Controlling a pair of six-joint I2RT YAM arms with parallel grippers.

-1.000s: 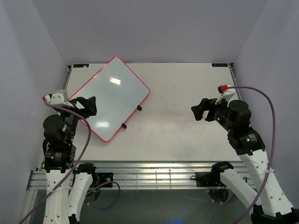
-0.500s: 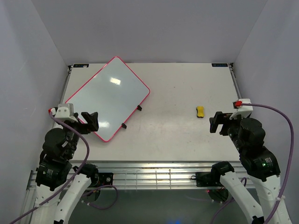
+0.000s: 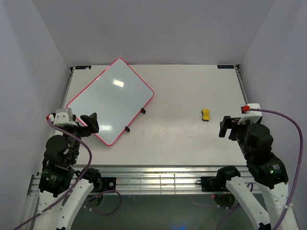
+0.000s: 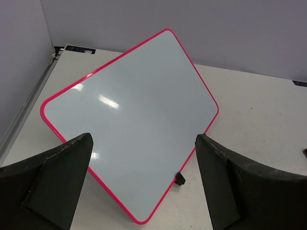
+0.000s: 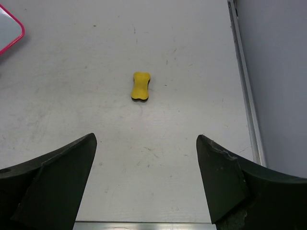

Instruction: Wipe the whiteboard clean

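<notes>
Two pincers, both spread wide, nothing in either! The left gripper (image 3: 90,123) hangs by the near edge of the whiteboard (image 3: 111,99), which lies skewed on the far-left part of the table (image 3: 182,139), its pink-framed face white apart from glare. Over on the right, the right gripper (image 3: 225,127) points at a small yellow eraser (image 3: 206,114), near it but not touching.

One whiteboard (image 3: 110,100) lies toward the far-left corner of the one table (image 3: 182,143), with two black clip feet (image 3: 127,129) showing along its edge. One yellow eraser (image 3: 206,115) lies toward the right edge. Two grippers are at the near edge: left gripper (image 3: 92,123) and right gripper (image 3: 223,127).
</notes>
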